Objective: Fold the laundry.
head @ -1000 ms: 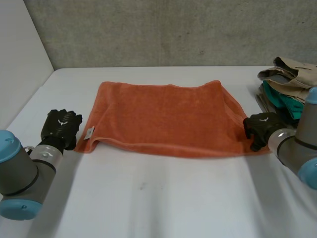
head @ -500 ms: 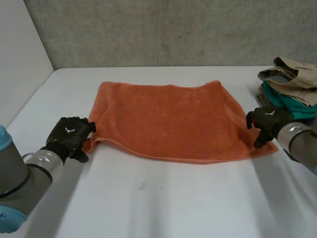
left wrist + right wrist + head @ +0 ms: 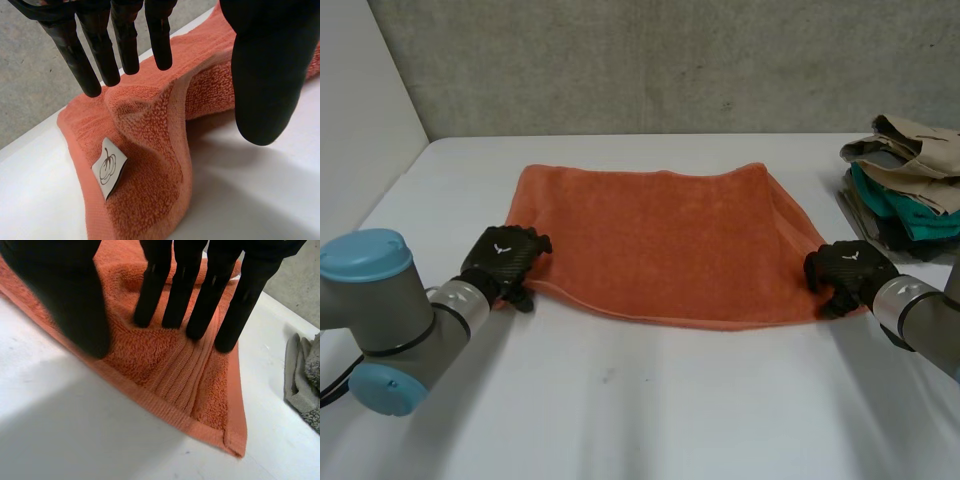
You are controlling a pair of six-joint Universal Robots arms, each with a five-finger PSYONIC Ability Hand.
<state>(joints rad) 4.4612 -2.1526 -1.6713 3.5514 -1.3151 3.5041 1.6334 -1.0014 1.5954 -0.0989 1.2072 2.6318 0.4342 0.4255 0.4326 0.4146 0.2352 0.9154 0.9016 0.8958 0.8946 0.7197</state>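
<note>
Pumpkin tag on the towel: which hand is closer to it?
Left. The left hand has the tag at its fingertips, at the towel's near left corner; the right hand is at the opposite near corner.

White table (image 3: 650,410) against a grey, perhaps concrete, back wall (image 3: 650,60)

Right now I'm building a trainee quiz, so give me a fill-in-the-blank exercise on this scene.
1. The towel is ___ in colour.
2. Its white label shows a drawn ___.
3. The left hand is at the towel's near ___ corner.
4. The right hand rests bent fingers on the ___.
Missing words: orange; pumpkin; left; towel.
</note>
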